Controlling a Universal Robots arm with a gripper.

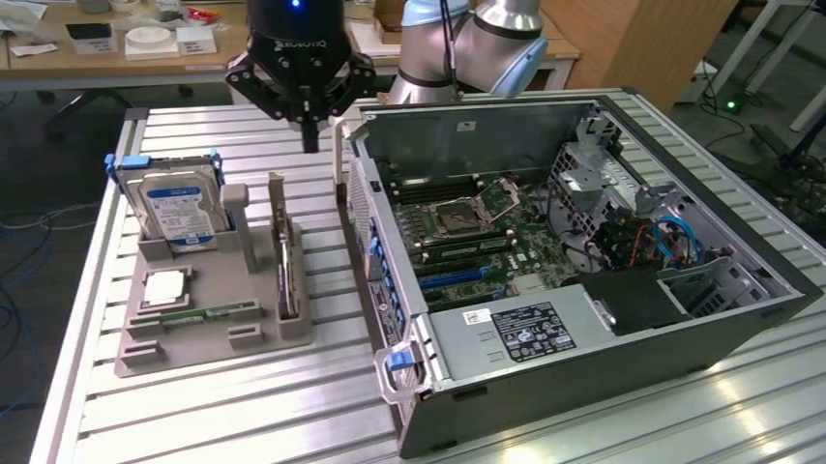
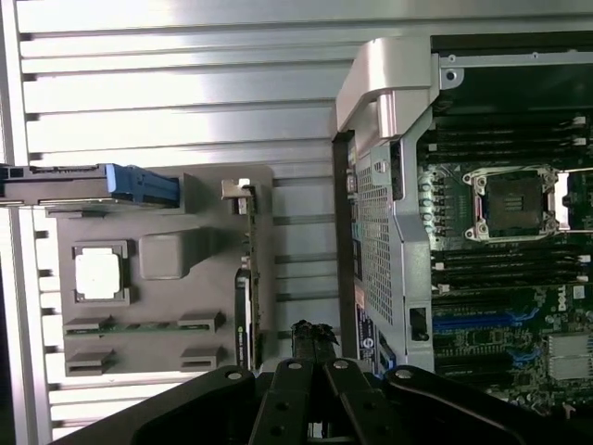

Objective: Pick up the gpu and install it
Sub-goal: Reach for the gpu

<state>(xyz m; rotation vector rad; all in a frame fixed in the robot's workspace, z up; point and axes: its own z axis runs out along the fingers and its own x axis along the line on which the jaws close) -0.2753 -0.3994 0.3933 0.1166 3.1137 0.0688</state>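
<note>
Gpu [image 1: 284,263] stood on its long edge in a slot of the grey moulded tray [image 1: 207,340] on the worktop [image 1: 193,411], not yet lifted, so the work was at the approach before the pick. It read as a thin, flat, dark green circuit card with a pale metal bracket at one end; seen from the wrist, it [image 2: 246,278] was only a narrow strip.

The hand [image 1: 309,143] hung above the slatted metal worktop between the tray and the open computer case [image 1: 722,324], near the card's end but clear of it. Its black fingers were pressed together and carried nothing, and the wrist view [image 2: 315,336] showed the tips closed to a single point.

By my judgement, a grasp on so slim an edge would call for the fingers to spread and line up squarely across the card's thickness, because the rigid board offers little to catch. The case's motherboard [image 1: 504,232] lay exposed.
</note>
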